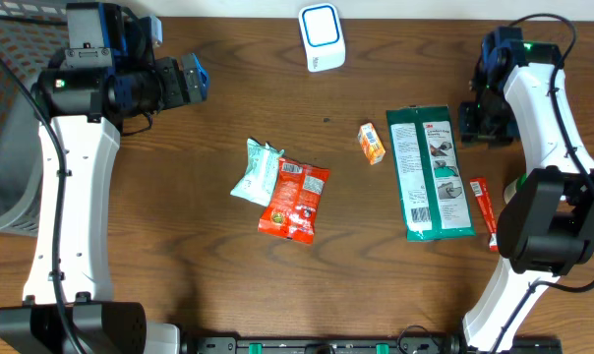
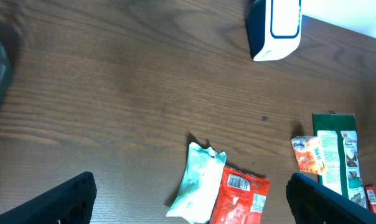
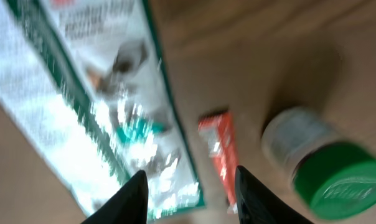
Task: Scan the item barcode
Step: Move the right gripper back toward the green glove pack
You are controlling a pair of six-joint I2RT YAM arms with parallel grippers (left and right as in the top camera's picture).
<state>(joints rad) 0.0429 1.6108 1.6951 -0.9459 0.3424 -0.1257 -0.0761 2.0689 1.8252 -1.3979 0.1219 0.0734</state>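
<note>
Hovering near the red tube beside the green packet (image 3: 82,93) — right end effector (image 3: 191,174), seemingly part-open, empty

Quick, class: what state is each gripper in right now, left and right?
Left gripper: open, holding nothing.
Right gripper: open, nothing between its fingers.

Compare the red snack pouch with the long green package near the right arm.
The red snack pouch is short and crinkled; the green package is longer and smooth. The pouch overlaps a pale mint packet; the package overlaps nothing. Both lie on the table.
</note>
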